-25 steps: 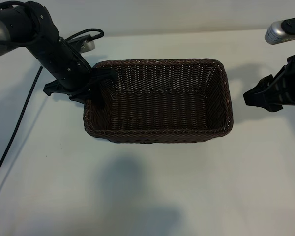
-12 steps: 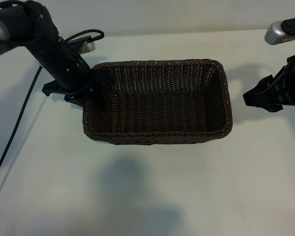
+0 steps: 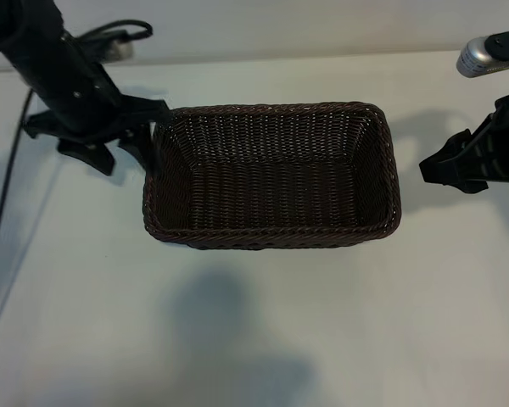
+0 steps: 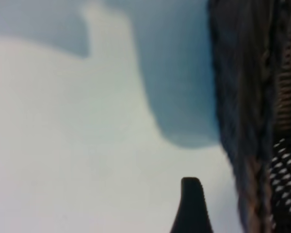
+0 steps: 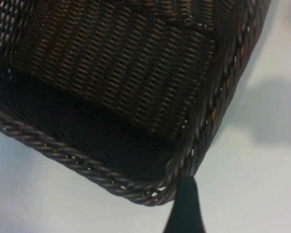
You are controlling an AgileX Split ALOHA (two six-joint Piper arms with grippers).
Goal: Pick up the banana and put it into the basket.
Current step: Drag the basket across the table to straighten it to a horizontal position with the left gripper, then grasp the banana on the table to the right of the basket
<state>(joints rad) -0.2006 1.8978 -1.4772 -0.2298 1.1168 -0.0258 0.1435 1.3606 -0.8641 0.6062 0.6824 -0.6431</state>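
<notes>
Exterior view: left tool (image 3: 119, 144) open, seemingly empty, beside basket (image 3: 271, 236).

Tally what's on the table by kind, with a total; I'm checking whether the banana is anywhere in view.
Baskets: 1, the basket
Bananas: 0 in any view
Pincers: 2, left pincer and right pincer
Total: 3

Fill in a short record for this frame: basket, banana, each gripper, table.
basket: dark woven wicker, upright at the table's middle, nothing visible inside
banana: not visible in any view
left gripper: open, holding nothing, just outside the basket's left end
right gripper: open, holding nothing, off the basket's right end, apart from it
table: white, bare in front of the basket
task status: banana not seen in the basket
</notes>
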